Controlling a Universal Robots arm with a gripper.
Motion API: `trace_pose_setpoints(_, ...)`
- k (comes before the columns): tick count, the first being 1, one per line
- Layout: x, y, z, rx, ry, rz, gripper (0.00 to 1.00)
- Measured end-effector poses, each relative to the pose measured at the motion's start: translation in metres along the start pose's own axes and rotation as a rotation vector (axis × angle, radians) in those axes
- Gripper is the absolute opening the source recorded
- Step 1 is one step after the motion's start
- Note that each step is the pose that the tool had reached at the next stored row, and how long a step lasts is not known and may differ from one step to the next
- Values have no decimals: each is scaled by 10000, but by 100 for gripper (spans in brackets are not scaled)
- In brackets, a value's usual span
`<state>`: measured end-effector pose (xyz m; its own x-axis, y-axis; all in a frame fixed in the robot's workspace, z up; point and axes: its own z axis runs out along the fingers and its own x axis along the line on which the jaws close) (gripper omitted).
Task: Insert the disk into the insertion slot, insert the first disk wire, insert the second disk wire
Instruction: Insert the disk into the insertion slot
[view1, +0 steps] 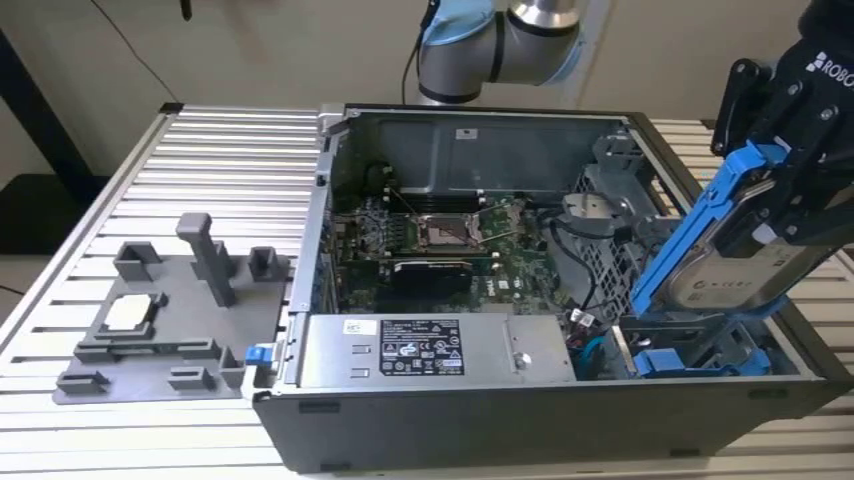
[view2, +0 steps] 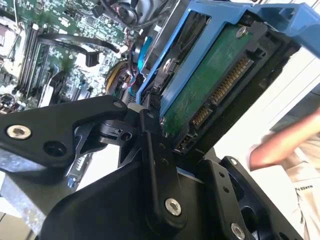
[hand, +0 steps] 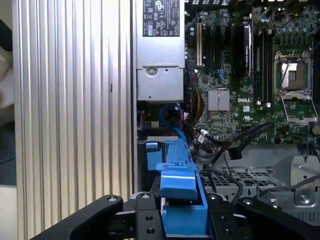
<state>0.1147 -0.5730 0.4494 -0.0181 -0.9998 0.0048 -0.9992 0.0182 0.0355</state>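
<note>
The tool is clamped on the disk, its black fingers gripping the blue bracket from both sides in the first wrist view. The disk hangs tilted over the open computer case, at the case's near corner on the exterior view's right. Its lower end is at the mouth of the insertion slot and most of its body is above the cage; whether it touches the slot's walls I cannot tell. The case stands on the slatted tabletop, with the power-supply box along its near wall. A grey fixture plate lies near the tabletop's edge at the exterior view's left
</note>
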Motion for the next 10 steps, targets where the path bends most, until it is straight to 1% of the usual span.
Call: trace_pose_setpoints(10, -1, -38, 137, 0, 2, 9, 33)
